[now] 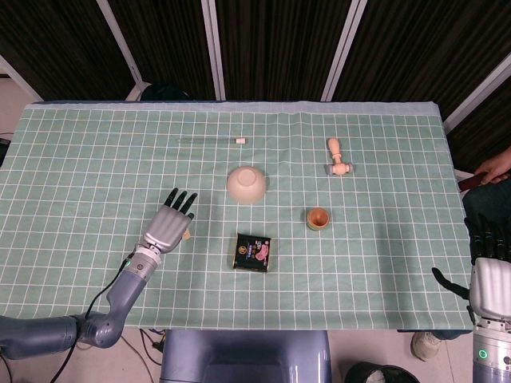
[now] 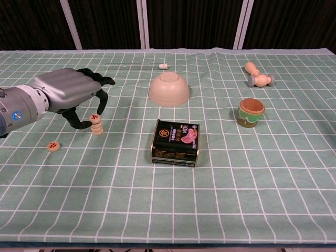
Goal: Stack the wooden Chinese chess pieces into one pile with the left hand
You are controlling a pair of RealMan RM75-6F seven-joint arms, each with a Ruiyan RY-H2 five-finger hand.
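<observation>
A short stack of round wooden chess pieces (image 2: 96,125) stands on the green checked cloth, its top piece showing a red character and sitting slightly off-centre. One more piece (image 2: 53,146) lies alone to the stack's front left. My left hand (image 2: 68,93) hovers just left of and above the stack, fingers curved around it; thumb and a fingertip touch the top piece on both sides. From the head view the left hand (image 1: 168,225) hides most of the stack (image 1: 187,234). My right hand (image 1: 489,275) stays off the table's right edge, fingers spread, holding nothing.
An upturned beige bowl (image 2: 168,89) sits behind the stack to the right. A flat tin (image 2: 176,142) lies at the centre, a small green cup (image 2: 251,112) to its right, a wooden toy (image 2: 257,76) at far right, and a thin rod (image 2: 161,66) at the back.
</observation>
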